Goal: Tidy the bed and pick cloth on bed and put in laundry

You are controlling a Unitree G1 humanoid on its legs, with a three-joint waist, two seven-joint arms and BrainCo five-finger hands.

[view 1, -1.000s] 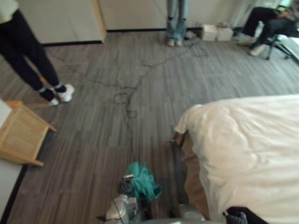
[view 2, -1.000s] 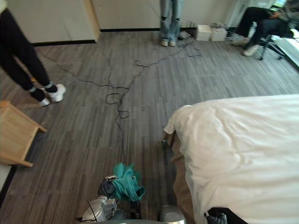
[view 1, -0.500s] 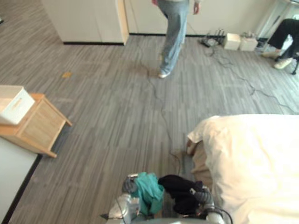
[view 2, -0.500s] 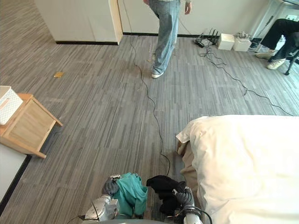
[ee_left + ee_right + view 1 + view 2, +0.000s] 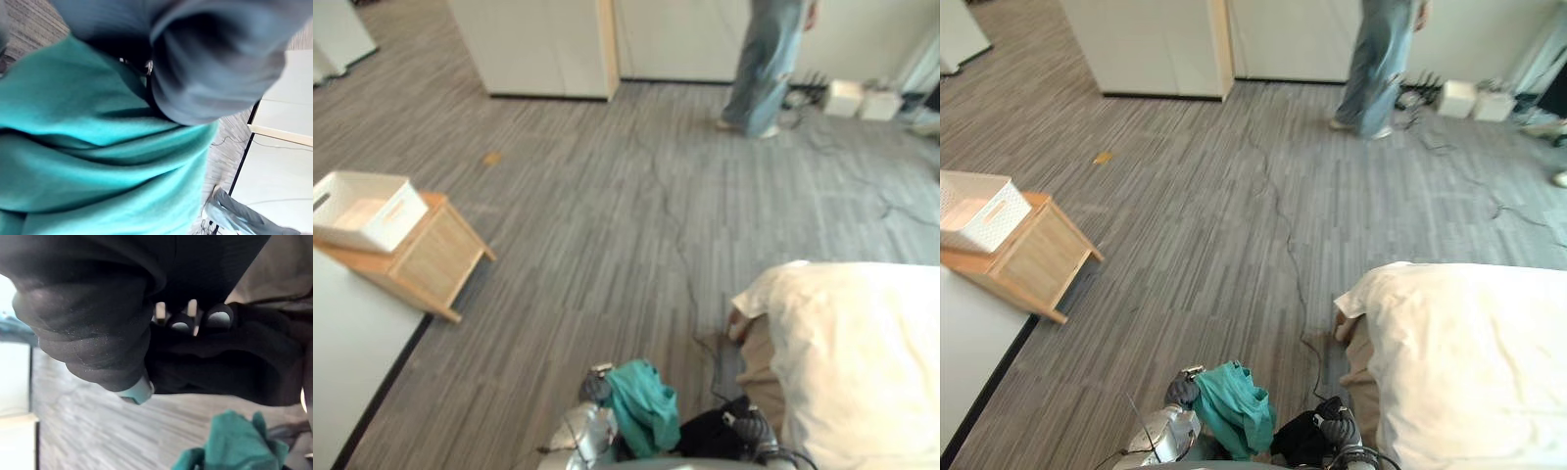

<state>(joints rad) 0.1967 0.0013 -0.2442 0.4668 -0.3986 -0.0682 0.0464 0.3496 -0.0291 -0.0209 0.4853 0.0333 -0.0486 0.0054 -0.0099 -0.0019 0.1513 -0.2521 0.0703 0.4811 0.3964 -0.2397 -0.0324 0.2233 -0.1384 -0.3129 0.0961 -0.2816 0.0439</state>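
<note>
Fingertips of the right hand curl hard into the black cloth, dark tips pressed against its folds, so that hand is clamped on it.

Sweeping from the left: a white basket sits on a low wooden side table, well apart from the robot across bare floor. It is probably the laundry basket, and it is empty. Nearer the middle, the left hand carries the teal cloth, which spills out beside the dark cover. How that hand grips it I cannot tell, since the cloth hides the grip. Just beside it comes the right hand with its black bundle, and on the far right is the bed, its white duvet lying fairly smooth with no loose clothing on the part in view.

Both hands are held low and close to the body, which seems sensible: 2 cloths carried tight are less likely to drag or drop on the way to the basket. A person stands far back by the cabinets, clear of that path.

The head camera gives the layout, basket against bed, but only the backs of the hands. The right wrist view supplies the curled tips and, past them, a corner of teal. The left wrist view gives teal folds at close range.
</note>
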